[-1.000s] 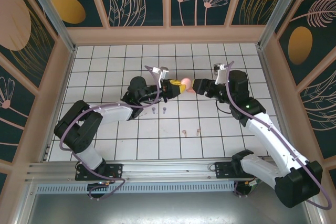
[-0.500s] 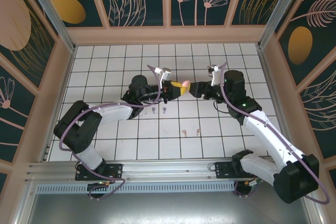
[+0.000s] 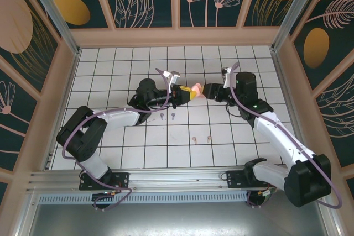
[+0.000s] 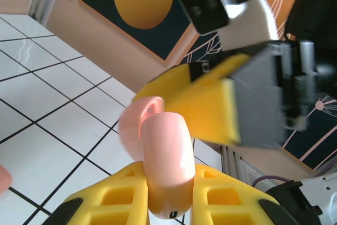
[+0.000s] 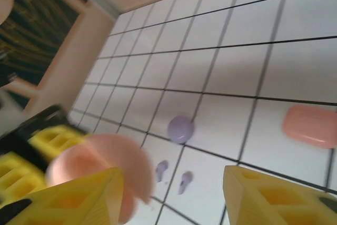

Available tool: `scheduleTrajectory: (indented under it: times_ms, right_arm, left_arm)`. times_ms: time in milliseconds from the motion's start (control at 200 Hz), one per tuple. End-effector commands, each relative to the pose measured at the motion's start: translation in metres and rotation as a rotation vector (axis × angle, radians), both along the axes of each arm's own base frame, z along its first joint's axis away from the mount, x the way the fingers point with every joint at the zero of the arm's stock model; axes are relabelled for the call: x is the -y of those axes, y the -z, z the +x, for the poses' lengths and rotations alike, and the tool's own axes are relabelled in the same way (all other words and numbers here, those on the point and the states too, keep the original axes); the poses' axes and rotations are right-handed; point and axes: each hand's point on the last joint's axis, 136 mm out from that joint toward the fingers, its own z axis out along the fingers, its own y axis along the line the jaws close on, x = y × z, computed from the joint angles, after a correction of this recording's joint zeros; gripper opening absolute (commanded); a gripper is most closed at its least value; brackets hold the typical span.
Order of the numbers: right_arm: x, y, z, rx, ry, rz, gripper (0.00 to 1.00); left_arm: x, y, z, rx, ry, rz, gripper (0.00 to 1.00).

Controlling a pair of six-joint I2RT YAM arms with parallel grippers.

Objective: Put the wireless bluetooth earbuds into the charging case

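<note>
My left gripper (image 3: pixel 185 93) is shut on a salmon-pink charging case (image 3: pixel 194 89), held above the middle of the tiled floor. In the left wrist view the case (image 4: pixel 165 167) stands upright between the yellow fingers (image 4: pixel 110 196), its lid (image 4: pixel 131 125) tipped back. My right gripper (image 3: pixel 208 89) faces it from the right, open, with one finger (image 5: pixel 79 201) against the pink lid (image 5: pixel 102 169). Two lilac earbuds (image 3: pixel 161 117) (image 3: pixel 173 116) lie on the floor below the left gripper. Two pink earbuds (image 3: pixel 194 138) (image 3: pixel 208 137) lie nearer the front.
A closed lilac case (image 5: pixel 180 129) sits on the floor beside the lilac earbuds (image 5: pixel 161 170). A second pink case (image 5: pixel 310 125), closed, lies to the right. Dark teal walls (image 3: pixel 177 37) in pale frames fence the tiled floor (image 3: pixel 110 70) on three sides.
The right gripper has shifted a little beside the held case and its jaws have narrowed. The left arm has stayed almost still with the case.
</note>
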Motion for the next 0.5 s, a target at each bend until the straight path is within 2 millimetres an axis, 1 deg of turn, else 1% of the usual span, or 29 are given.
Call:
scheduleTrajectory:
  times_ms: [0, 55, 170, 220, 340, 415, 495]
  right_arm:
    - [0.022, 0.015, 0.014, -0.036, 0.103, -0.019, 0.52]
    - [0.023, 0.011, 0.011, -0.031, 0.095, -0.003, 0.52]
    - [0.020, -0.009, 0.000, 0.016, 0.059, 0.034, 0.52]
    - [0.016, -0.017, -0.006, 0.038, 0.026, 0.049, 0.53]
    - [0.000, -0.039, -0.028, 0.093, -0.117, 0.108, 0.53]
    - [-0.006, -0.043, -0.034, 0.098, -0.166, 0.125, 0.53]
    - [-0.011, -0.043, -0.035, 0.095, -0.187, 0.126, 0.53]
  left_arm:
    - [-0.003, -0.035, -0.012, 0.101, 0.032, -0.066, 0.00]
    - [-0.004, -0.035, -0.012, 0.102, 0.030, -0.065, 0.00]
    - [-0.004, -0.033, -0.013, 0.101, 0.030, -0.065, 0.00]
    - [-0.004, -0.033, -0.013, 0.101, 0.030, -0.067, 0.00]
    - [-0.003, -0.032, -0.013, 0.097, 0.038, -0.070, 0.00]
    - [-0.002, -0.033, -0.013, 0.098, 0.040, -0.074, 0.00]
    - [-0.002, -0.034, -0.012, 0.098, 0.041, -0.076, 0.00]
